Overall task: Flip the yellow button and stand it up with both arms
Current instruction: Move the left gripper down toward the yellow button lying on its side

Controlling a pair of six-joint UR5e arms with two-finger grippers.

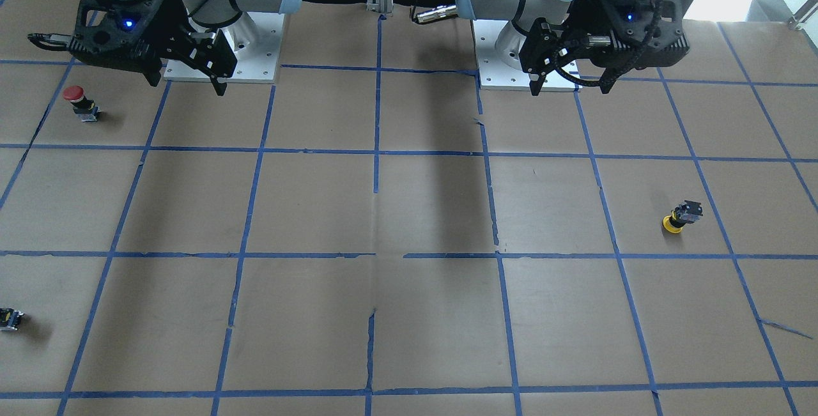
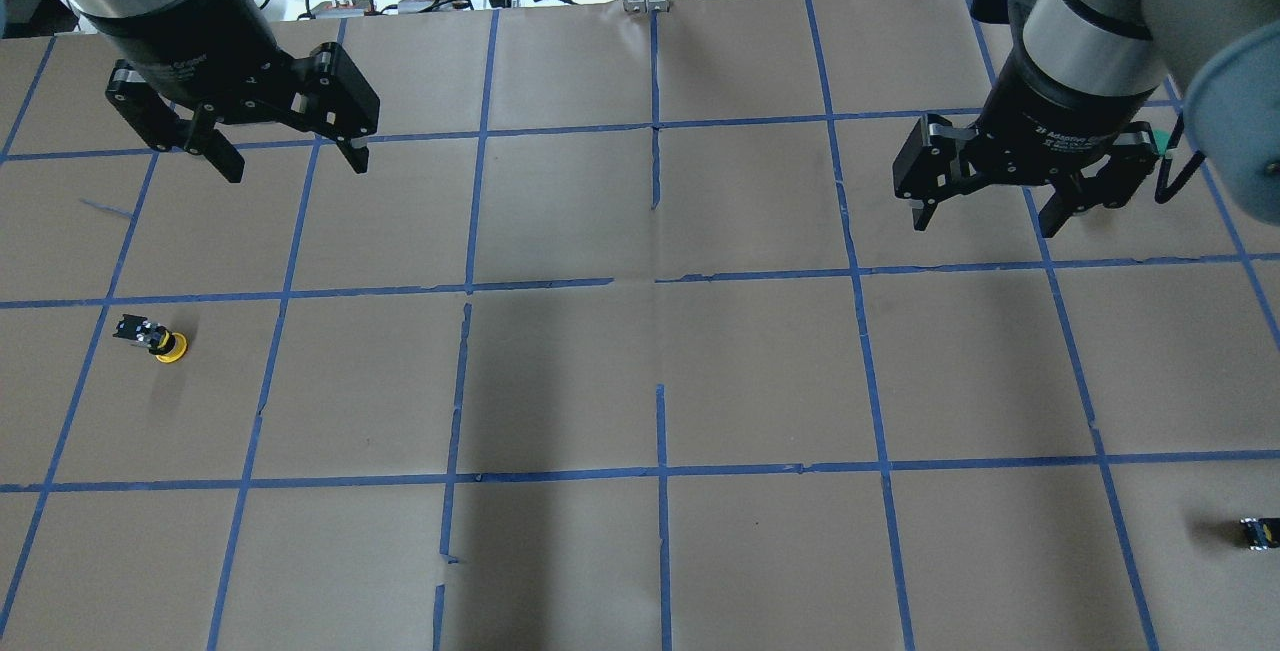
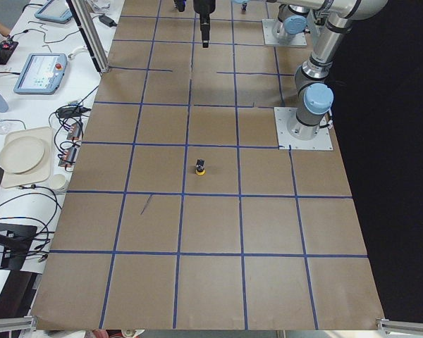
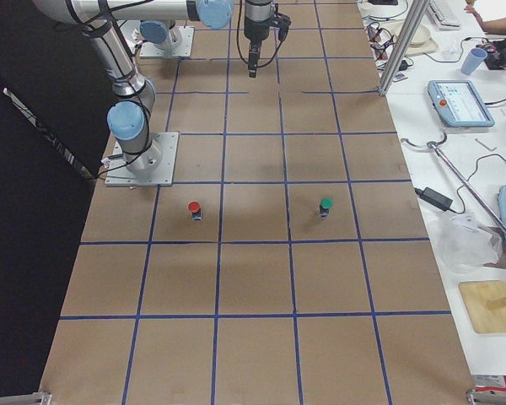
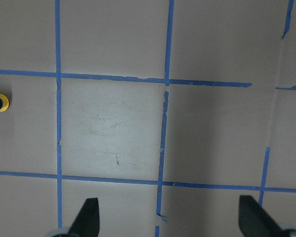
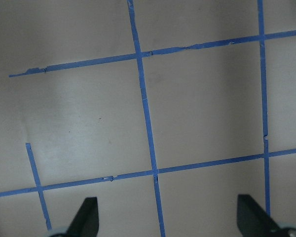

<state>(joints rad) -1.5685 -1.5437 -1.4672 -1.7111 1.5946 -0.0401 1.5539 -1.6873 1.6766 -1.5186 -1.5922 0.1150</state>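
Yellow button: a small push button with a round yellow mushroom cap and a black-and-grey body [image 2: 152, 338], on the brown paper-covered table with a blue tape grid [image 2: 760, 371], on the robot's left side and well forward of the left arm.
Button pose: the side view shows the dark body above the yellow cap, so it appears to rest on its cap with the body up; the tilt cannot be read exactly.
Left gripper: the black two-finger gripper [image 2: 295, 171] hangs above the table with its fingers wide apart and nothing between them; it is well apart from the button, which sits at the left edge of its wrist view.
Right gripper: the black two-finger gripper [image 2: 985, 228] also has its fingers spread and empty, and is held high over the opposite side of the table.
Other items: a red-capped button and a green-capped button lie on the robot's right side, neither being handled.
Done: judging from these poses, nothing yet; neither arm touches the button.
Left: reach, grasp, turn over between both grippers, and set it on its body, cap uppermost.
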